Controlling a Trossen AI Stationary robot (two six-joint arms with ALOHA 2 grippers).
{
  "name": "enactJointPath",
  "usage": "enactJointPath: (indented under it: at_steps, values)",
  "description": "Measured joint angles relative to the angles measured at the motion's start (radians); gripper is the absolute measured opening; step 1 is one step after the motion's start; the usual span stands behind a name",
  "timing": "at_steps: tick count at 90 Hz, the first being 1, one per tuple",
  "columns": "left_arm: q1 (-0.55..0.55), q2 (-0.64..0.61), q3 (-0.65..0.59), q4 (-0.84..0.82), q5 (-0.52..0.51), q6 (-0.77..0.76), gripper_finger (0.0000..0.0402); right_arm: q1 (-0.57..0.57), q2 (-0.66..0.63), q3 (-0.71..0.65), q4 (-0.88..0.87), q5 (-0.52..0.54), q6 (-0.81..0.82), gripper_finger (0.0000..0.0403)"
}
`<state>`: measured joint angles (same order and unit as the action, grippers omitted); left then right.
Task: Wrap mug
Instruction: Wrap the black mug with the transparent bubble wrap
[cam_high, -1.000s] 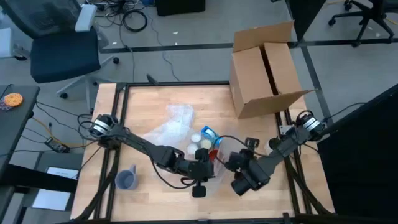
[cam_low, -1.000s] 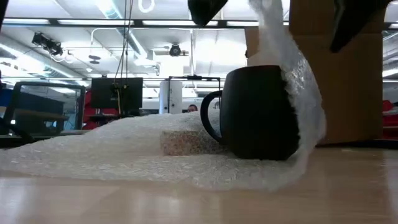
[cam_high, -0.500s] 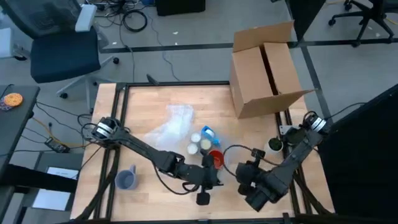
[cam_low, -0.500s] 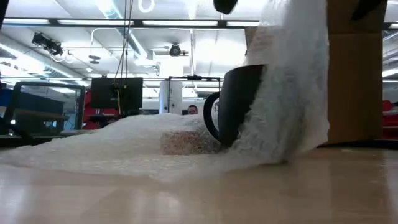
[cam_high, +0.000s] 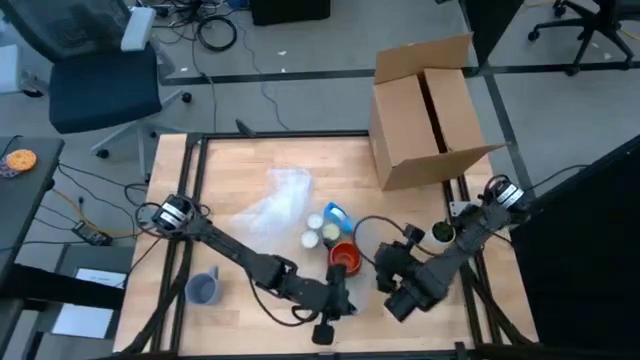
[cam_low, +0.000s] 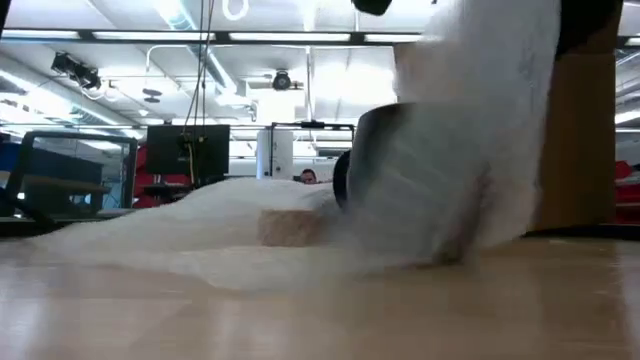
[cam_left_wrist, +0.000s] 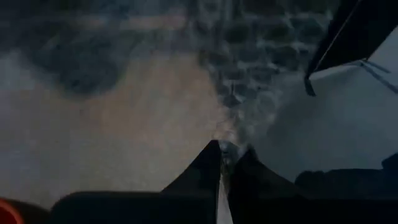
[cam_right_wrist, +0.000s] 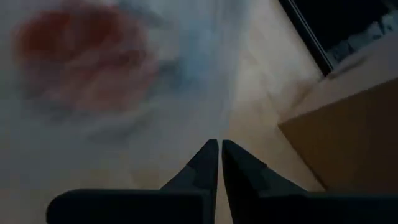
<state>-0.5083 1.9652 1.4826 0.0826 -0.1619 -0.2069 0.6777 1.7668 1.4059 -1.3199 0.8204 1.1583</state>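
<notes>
The left gripper (cam_left_wrist: 221, 155) has its dark fingers pinched together on a thin edge of the clear bubble wrap sheet (cam_low: 470, 110), and the right gripper (cam_right_wrist: 219, 155) likewise has its fingers pressed together on the same sheet. Both sit close together near the table's front edge, lifting the wrap over the dark mug with a red inside (cam_high: 344, 255), which stands between them on the wooden table (cam_high: 230, 170). A plain brown cardboard box (cam_high: 430, 110) stands open at the far right corner; no writing can be read on anything.
</notes>
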Motion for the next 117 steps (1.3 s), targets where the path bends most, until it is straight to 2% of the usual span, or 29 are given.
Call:
enactJointPath:
  at_steps: [15, 30, 44, 61, 81, 96, 117]
  values:
    - [-0.007, 0.0, 0.0, 0.002, -0.001, 0.016, 0.0, -0.073, -0.001, 0.0, 0.256, -0.018, -0.278, 0.0]
    - [-0.009, 0.0, 0.0, -0.003, -0.009, 0.014, 0.0, -0.127, -0.001, 0.0, 0.532, -0.198, -0.557, 0.0]
    - [-0.024, 0.0, 0.0, -0.009, -0.009, 0.012, 0.0, -0.138, -0.001, 0.0, 0.663, -0.236, -0.723, 0.0]
    - [-0.035, 0.0, 0.0, -0.011, -0.019, 0.009, 0.0, -0.139, -0.009, 0.0, 0.673, -0.244, -0.761, 0.0]
    - [-0.047, -0.062, 0.0, -0.112, -0.051, -0.01, 0.0, -0.149, -0.009, 0.0, 0.682, -0.388, -0.788, 0.0]
    - [-0.061, -0.111, -0.006, -0.156, -0.076, -0.01, 0.0, -0.149, -0.006, 0.0, 0.763, -0.399, -0.85, 0.0]
    - [-0.083, -0.152, -0.081, -0.154, -0.129, -0.064, 0.0, -0.149, 0.011, -0.044, 0.905, -0.395, -0.888, 0.0]
